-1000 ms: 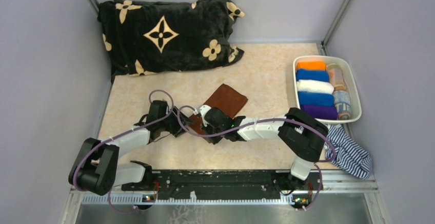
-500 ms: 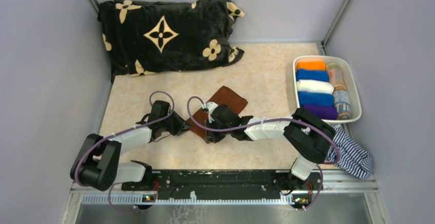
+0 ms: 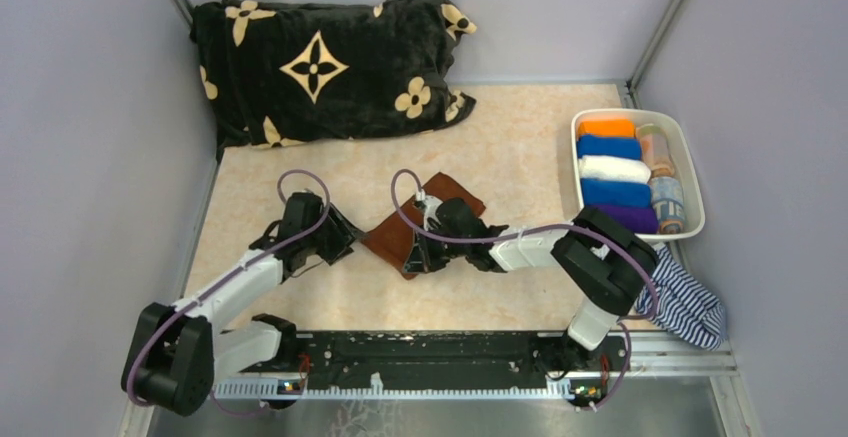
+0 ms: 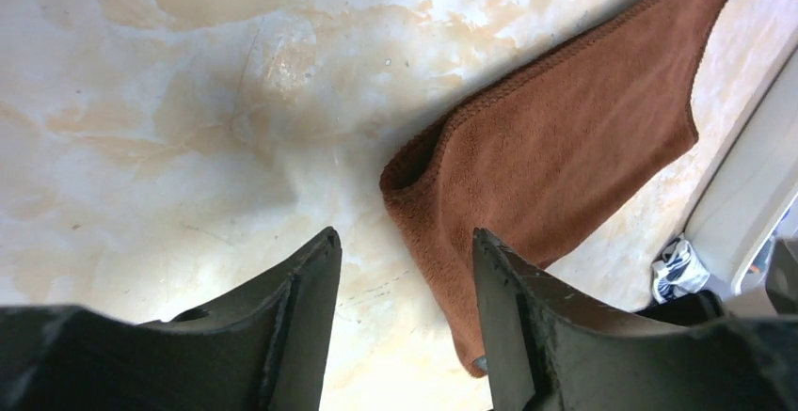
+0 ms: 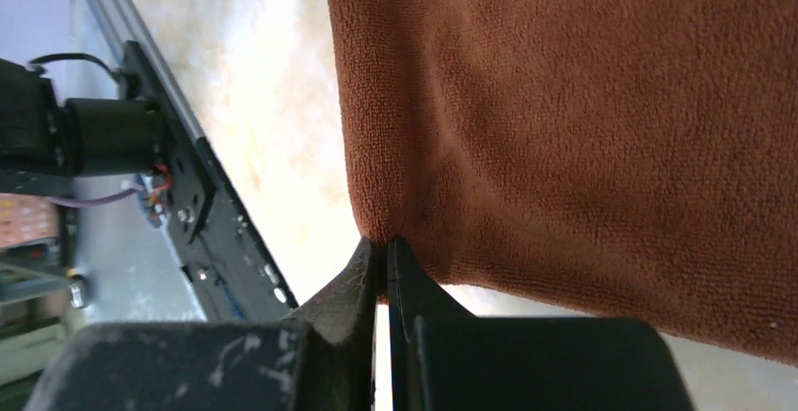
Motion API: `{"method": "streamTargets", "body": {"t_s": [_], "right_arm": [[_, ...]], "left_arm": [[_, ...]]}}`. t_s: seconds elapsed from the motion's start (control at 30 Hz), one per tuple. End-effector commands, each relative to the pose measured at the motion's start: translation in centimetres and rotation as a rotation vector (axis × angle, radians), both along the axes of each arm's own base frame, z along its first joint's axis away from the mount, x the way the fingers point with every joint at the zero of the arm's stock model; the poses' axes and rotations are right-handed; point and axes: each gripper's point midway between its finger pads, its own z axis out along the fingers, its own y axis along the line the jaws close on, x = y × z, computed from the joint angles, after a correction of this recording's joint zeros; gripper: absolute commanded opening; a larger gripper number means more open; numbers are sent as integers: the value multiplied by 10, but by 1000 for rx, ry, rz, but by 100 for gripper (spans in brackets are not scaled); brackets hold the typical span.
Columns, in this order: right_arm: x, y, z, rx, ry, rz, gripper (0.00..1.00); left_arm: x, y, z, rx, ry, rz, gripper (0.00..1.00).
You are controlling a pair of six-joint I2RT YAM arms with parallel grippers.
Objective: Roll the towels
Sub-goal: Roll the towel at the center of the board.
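The beige marbled surface [image 3: 520, 137] takes up most of what I can see, with a big black flowered blanket [image 3: 320, 67] heaped at its far left. On the right stands a white tray [image 3: 692, 162] holding rolled towels [image 3: 612, 169] in a row: orange, blue, white, blue, purple. A few printed rolls are squeezed in beside them. A navy-and-white striped cloth [image 3: 690, 305] lies crumpled just in front of the tray.

The brown towel [image 4: 574, 148] lies in the middle of the surface, between the two arms, slanted and mostly flat. Its near-left end is doubled over into a loose fold, not yet a proper roll.

The right end effector [image 5: 379, 251] has its fingers pressed together on the near edge of the towel. The cloth puckers at the tips, so it looks like a pinch on the hem. The left end effector [image 4: 403, 246] stands spread just beside the folded end, with nothing gripped.

That towel looks light, limp and grippy in its pile. I'd expect it to sag and unroll if let go, and to drag across the surface rather than slide. The stitched hem at the folded end seems the best hold, taken near both corners so the roll stays even.
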Motion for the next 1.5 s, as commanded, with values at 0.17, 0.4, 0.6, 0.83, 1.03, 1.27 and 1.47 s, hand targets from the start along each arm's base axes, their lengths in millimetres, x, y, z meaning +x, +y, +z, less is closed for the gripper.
{"method": "streamTargets", "body": {"t_s": [0.17, 0.4, 0.6, 0.83, 1.03, 1.27, 1.47], "right_arm": [[3, 5, 14, 261, 196, -34, 0], [11, -8, 1, 313, 296, -100, 0], [13, -14, -7, 334, 356, -121, 0], [18, -19, -15, 324, 381, -140, 0], [21, -20, -14, 313, 374, -140, 0], [22, -19, -6, 303, 338, -113, 0], [27, -20, 15, 261, 207, -50, 18]], "left_arm": [[-23, 7, 12, 52, -52, -103, 65], [-28, -2, -1, 20, -34, -166, 65], [-24, -15, -1, -23, -50, -219, 65], [-15, -26, 6, -69, -92, -253, 65], [-2, -27, 1, -55, -92, -238, 60], [13, -29, -10, -35, -66, -219, 50], [13, -24, -21, -2, -16, -192, 49]]}}
